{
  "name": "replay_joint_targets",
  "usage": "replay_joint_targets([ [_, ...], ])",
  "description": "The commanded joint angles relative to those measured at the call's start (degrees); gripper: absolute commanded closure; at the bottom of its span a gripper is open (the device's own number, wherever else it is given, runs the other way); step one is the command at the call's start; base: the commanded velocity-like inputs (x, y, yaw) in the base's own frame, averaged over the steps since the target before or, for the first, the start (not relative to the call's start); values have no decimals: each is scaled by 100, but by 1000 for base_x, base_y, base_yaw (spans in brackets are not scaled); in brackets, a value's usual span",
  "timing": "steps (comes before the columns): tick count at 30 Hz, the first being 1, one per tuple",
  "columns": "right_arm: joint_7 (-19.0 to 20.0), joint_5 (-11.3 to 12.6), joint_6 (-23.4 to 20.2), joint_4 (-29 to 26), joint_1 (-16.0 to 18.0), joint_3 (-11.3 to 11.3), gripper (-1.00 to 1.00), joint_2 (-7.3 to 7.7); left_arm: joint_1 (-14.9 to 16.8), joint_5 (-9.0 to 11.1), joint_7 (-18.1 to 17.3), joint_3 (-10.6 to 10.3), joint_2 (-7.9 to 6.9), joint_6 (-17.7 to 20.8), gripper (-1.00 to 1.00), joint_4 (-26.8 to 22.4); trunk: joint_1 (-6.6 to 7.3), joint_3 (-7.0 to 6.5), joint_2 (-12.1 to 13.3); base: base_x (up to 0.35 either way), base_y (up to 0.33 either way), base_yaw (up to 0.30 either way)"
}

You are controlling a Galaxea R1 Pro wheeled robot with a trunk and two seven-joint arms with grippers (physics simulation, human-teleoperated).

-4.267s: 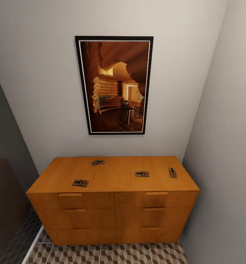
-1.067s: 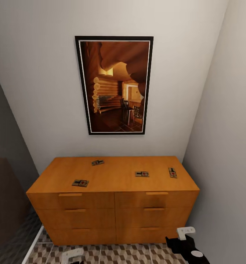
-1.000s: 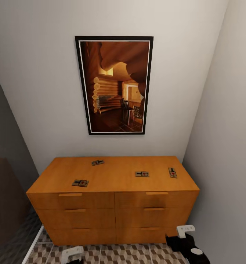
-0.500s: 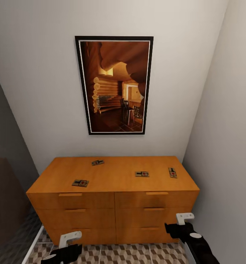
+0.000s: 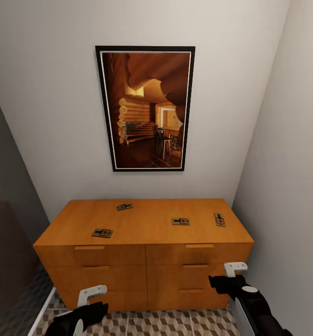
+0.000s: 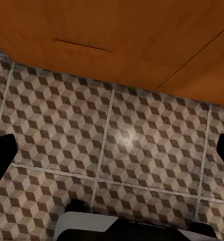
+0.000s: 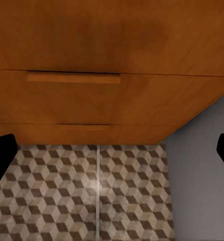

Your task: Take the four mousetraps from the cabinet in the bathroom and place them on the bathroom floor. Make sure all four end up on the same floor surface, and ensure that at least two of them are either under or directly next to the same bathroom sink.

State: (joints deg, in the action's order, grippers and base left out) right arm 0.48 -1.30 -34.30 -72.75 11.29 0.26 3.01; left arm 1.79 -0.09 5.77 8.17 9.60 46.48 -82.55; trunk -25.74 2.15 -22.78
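Just four mousetraps [image 5: 181,221] atop cabinet [image 5: 145,233], well apart.

Head view. We see a tall framed picture [image 5: 145,108] hanging on the pale back wall [image 5: 49,102]; its black frame and thin white mat enclose a warm-toned log-cabin interior with a staircase and chairs. We note a second pale wall [image 5: 287,177] meeting the first at the right-hand corner, and a dark grey panel [image 5: 7,242] along the left edge.
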Motion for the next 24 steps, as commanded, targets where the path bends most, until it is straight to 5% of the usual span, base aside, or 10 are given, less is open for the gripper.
replay_joint_targets([
  [1, 5, -9, -84, -39, 5, 4, -100, 1, 5, 1, 12, 4, 25, 114, -100, -81, -4, 14, -14, 0, 0, 0],
  [10, 7, 9, -510, -404, 5, 2, -100, 1, 5, 1, 12, -4, 40, 496, -100, -527, -4, 14, -14, 0, 0, 0],
  [24, 2, 120, -656, -730, 18, 8, -100, -1, 115, 1, 20, -16, 40, 575, -100, -633, -4, 14, -14, 0, 0, 0],
])
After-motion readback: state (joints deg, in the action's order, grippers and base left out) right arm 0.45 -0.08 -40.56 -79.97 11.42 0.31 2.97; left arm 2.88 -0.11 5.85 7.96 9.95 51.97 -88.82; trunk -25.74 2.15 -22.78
